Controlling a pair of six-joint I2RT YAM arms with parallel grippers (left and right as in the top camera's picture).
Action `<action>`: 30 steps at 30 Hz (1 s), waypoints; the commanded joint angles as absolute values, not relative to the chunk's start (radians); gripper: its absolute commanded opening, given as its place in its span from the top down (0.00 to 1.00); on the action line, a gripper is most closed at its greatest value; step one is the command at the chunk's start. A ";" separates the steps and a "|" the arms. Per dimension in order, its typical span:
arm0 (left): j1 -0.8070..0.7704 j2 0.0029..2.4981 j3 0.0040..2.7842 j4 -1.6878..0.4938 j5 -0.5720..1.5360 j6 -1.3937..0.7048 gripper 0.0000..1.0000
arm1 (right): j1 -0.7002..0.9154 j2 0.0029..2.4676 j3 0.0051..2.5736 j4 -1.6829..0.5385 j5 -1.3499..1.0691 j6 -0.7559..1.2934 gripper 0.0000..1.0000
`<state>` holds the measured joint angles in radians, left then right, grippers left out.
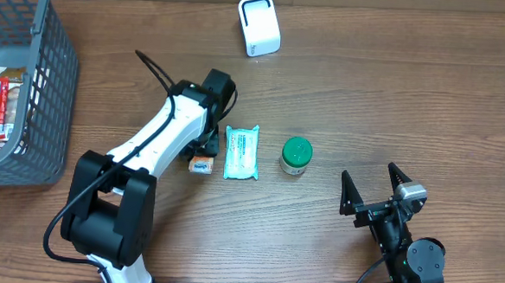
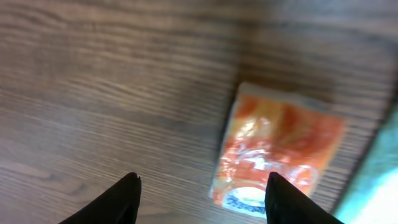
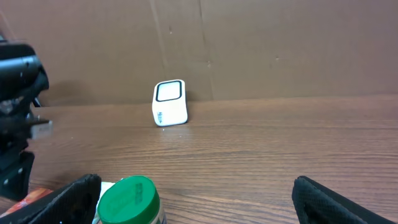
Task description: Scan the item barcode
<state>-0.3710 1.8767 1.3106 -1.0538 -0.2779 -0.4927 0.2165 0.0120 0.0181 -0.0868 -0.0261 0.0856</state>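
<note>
Overhead view shows us a teal pouch [image 1: 242, 151] lying flat near the middle of the wooden table [image 1: 394, 88], and we place everything else against it. The orange packet [image 1: 201, 165], the item nearest the left arm, lies just beside the pouch on the side facing the grey basket [image 1: 51, 105]. The left end effector [image 1: 205, 148] hangs directly over that packet. From the left wrist we see its two dark fingers [image 2: 127, 202] spread apart with bare wood between them. The packet lies flat on the table below, blurred, partly under the finger nearer the pouch, and nothing is clamped. A green-lidded jar [image 1: 296, 156] stands upright just beside the pouch on its opposite side. The white scanner [image 1: 259, 25] stands well beyond the pouch, toward the far edge of the table. The basket sits well apart from the pouch at the table's edge, with wrapped goods inside. The right end effector [image 1: 372, 187] hovers past the jar, well apart from the pouch toward the near edge, its fingers spread wide and holding nothing.
</note>
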 commanded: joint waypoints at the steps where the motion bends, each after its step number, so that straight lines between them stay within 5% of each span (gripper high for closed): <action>1: -0.350 1.861 1.276 -1.039 -0.302 -0.513 0.46 | 0.212 0.003 0.008 -0.081 -0.028 0.086 0.00; 30: -0.265 1.861 1.129 -0.815 -0.041 -0.433 0.48 | 0.212 0.003 0.008 -0.082 -0.028 0.086 0.00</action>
<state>-0.2539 1.8736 1.1461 -0.8383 -0.1146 -0.4618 0.2165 0.0120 0.0181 -0.0868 -0.0265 0.0853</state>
